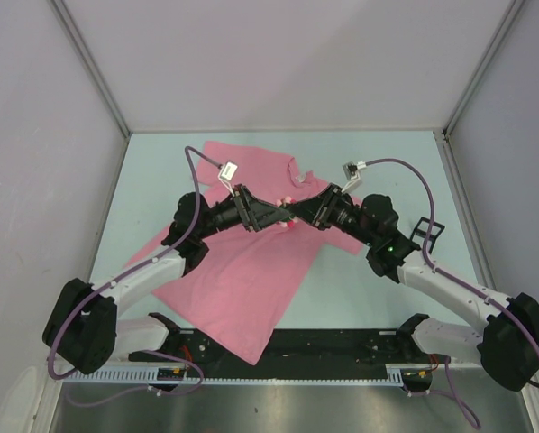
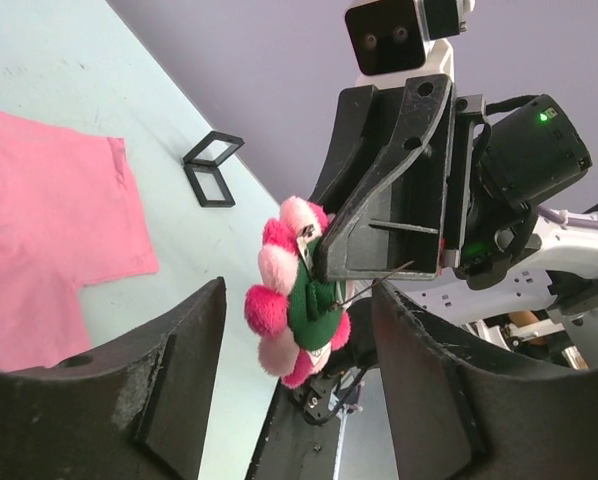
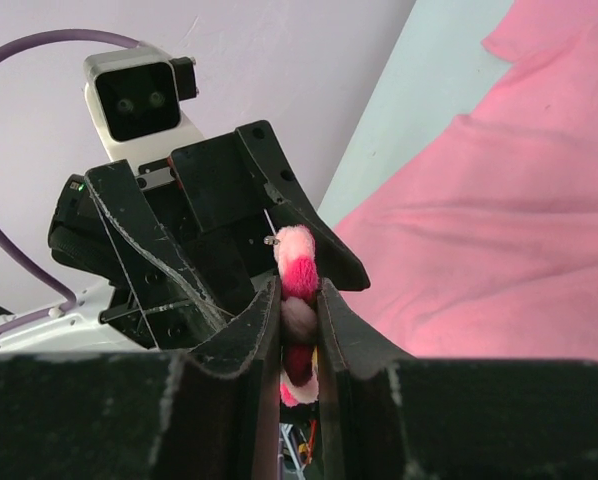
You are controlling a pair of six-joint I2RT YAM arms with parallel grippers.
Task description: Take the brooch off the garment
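Where the grippers meet: above the flat pink short-sleeved fabric T-shirt (image 1: 242,271), toward its 1 o'clock part.
Right gripper (image 3: 299,300): fingers nipped narrow on the small round fluffy pink-petalled flower brooch (image 3: 297,275), held clear of the cloth.
Left gripper (image 2: 297,310): jaws wide, flanking the brooch, touching neither side.

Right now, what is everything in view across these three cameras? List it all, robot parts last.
brooch: one, pink petals with a green back, pinched by the right arm, held clear of the garment
garment: one, pink, lying on the table under both arms
small open frame: one, black, on the table beside the right arm
table: one, pale blue-green, walls on three sides
left fingers: two, black, open on either side of the brooch, not touching it
right fingers: two, black, shut on the brooch
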